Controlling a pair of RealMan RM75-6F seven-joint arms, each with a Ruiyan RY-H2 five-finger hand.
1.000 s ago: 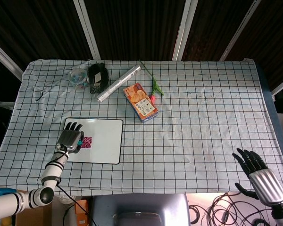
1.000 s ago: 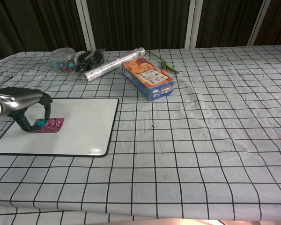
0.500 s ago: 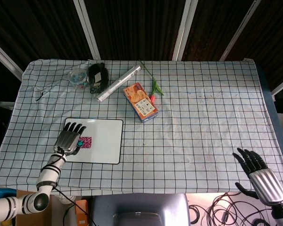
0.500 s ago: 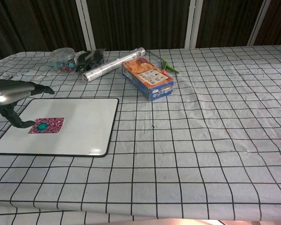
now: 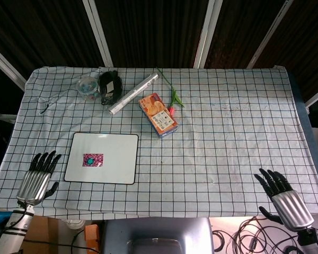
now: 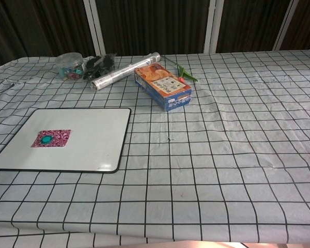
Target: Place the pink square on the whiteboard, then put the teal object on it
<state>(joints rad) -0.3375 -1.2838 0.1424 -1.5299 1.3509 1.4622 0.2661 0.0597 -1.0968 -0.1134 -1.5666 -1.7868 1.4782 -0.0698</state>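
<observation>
Head view: checked tablecloth (image 5: 228,132) covers the table edge to edge; its right half and the near strip along the front edge are bare cloth. Clutter sits in a band toward the far left: a clear container (image 5: 87,86), a black bundle (image 5: 109,86) touching it, a silver foil roll (image 5: 133,93) lying diagonally just beside the bundle, an orange snack box (image 5: 158,114) in front of the roll's upper-right end, and a green stem with a red tip (image 5: 174,99) just right of the box. Whiteboard (image 5: 116,159) lies flat at front left, near the left edge of the cloth, well apart from the clutter band. Pink square (image 5: 93,160) lies flat on the left-centre part of the board, inside its black border on all sides. Teal object (image 5: 90,159) sits on the square, roughly at its middle; chest view confirms it (image 6: 45,139) resting on the square (image 6: 59,135), board rim (image 6: 119,139) unobstructed. Left hand (image 5: 36,181) is at the front-left corner of the table, off the board and to its lower left, fingers spread apart, holding nothing; square and teal object lie up and to the right of it, apart from it. Right hand (image 5: 283,198) is at the front-right corner, fingers spread, holding nothing, well apart from the board. Neither hand appears in the chest view.
</observation>
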